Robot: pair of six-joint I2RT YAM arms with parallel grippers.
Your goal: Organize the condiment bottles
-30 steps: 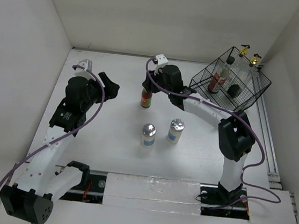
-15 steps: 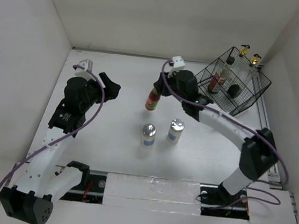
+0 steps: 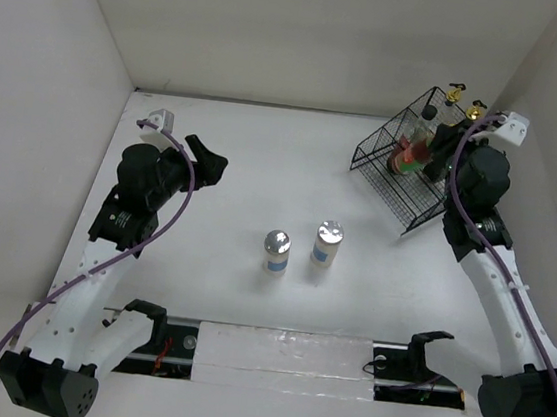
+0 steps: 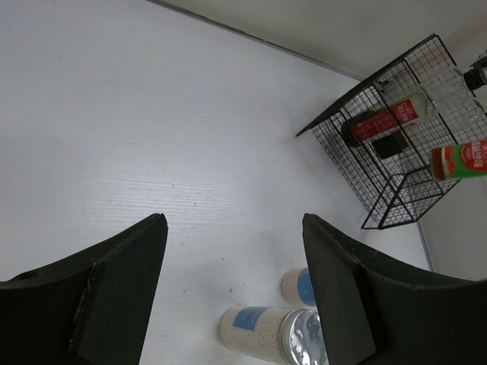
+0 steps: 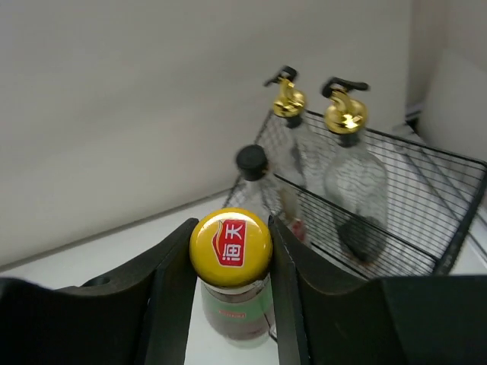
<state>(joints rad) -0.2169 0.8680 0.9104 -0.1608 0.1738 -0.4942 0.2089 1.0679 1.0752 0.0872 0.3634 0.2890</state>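
Gripping yellow-capped sauce bottle (image 5: 230,251) with right gripper (image 3: 443,157) by black wire basket (image 3: 377,155) — left gripper (image 4: 232,228) spread wide, holding nothing.

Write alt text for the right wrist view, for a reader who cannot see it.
The right gripper clamps a yellow-capped sauce bottle, seen from above with its red-marked cap facing the camera. Behind it is a black wire basket holding two clear gold-spouted cruets and a black-capped bottle, against a white wall.
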